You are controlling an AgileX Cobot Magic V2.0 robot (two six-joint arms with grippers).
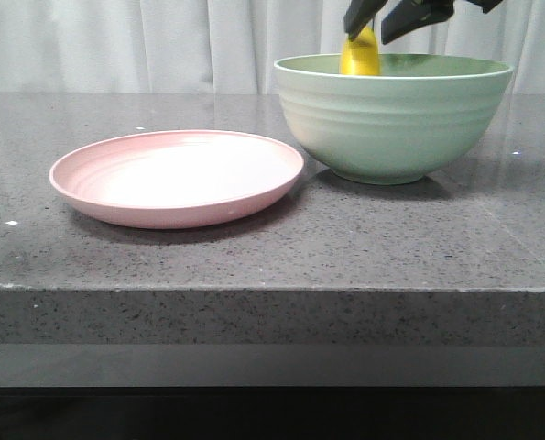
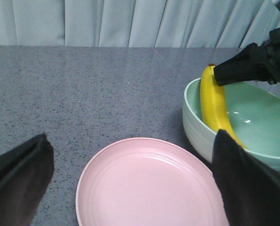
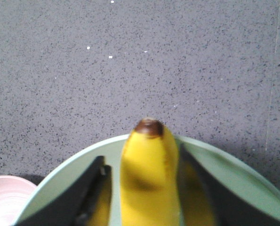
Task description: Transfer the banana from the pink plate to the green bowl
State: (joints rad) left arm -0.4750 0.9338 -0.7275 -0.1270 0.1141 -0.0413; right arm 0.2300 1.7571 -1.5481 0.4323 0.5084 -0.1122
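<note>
The yellow banana [image 1: 361, 57] stands steeply in the green bowl [image 1: 391, 128], leaning on the bowl's left rim, dark tip up [image 3: 149, 127]. My right gripper [image 1: 386, 18] hangs over the bowl with its jaws spread, one to each side of the banana's upper end [image 3: 149, 174]; a narrow gap shows on one side. It also shows in the left wrist view [image 2: 252, 66]. The pink plate [image 1: 176, 174] lies empty to the left of the bowl. My left gripper [image 2: 130, 188] is open and empty above the plate [image 2: 144, 188], and is out of the front view.
Plate and bowl sit close together on a dark speckled stone counter [image 1: 254, 257], whose front edge is near the camera. A pale curtain [image 1: 162, 46] hangs behind the counter.
</note>
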